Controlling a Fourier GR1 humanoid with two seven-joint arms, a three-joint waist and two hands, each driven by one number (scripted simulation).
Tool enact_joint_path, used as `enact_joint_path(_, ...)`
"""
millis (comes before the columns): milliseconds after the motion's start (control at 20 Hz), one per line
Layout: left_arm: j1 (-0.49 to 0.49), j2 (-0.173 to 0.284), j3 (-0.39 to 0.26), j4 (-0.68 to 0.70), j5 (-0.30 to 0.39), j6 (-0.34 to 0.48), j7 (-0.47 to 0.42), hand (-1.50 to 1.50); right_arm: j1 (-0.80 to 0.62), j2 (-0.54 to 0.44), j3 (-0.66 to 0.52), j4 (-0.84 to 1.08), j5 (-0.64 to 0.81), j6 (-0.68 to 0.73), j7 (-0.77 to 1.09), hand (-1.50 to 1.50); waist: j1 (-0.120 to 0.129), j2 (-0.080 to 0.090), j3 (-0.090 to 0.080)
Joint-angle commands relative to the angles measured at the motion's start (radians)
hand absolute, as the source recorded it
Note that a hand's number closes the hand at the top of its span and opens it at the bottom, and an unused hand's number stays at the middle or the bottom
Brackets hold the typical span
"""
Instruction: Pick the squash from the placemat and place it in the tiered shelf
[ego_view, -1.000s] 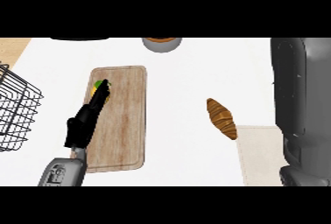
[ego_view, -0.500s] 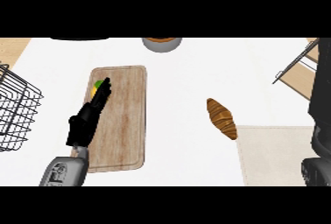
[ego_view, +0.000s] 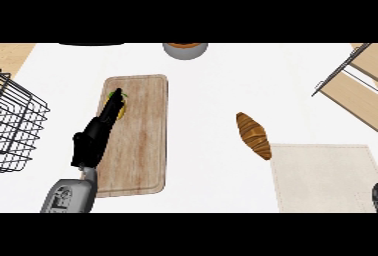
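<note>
While the wire basket (ego_view: 21, 131) stood idle at the far left of the white bench (ego_view: 207, 95), the left robot hand (ego_view: 94, 137) lay stretched along the wooden board (ego_view: 144, 135), its fingers straight and together, their tips touching the squash (ego_view: 118, 96), a small yellow-and-green thing near the board's top left corner. To my eye that was a reach in progress rather than a grasp, since nothing was curled round the vegetable; the hand covered most of it, so I could not tell how it lay. Farther right a croissant (ego_view: 252, 135) sat just off the upper left corner of the pale placemat (ego_view: 325, 175), which carried nothing I could see, so the squash was on the board and not on the mat as the task has it. A bowl (ego_view: 184, 49) showed at the top edge. At the upper right the wooden tiered shelf (ego_view: 354, 82) stood well apart from the squash, a long carry away. Compared with half a second earlier, the left hand had barely shifted, while the right arm had dropped almost out of sight, leaving only a dark sliver at the lower right edge (ego_view: 374, 196); whether that right robot hand was open or closed I could not tell.
</note>
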Motion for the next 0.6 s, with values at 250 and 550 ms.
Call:
enact_joint_path(250, 0.023, -0.034, -0.016, 0.024, -0.013, 0.020, -0.039, 0.00, 0.089, -0.143, -0.009, 0.146, -0.049, -0.139, -0.148, 1.50, 0.000, 0.003, 0.000)
enact_joint_path(550, 0.040, -0.007, -0.015, -0.024, 0.003, -0.015, -0.009, 0.00, 0.059, -0.115, -0.091, 0.146, -0.159, -0.425, -0.115, 1.50, 0.009, 0.003, 0.002)
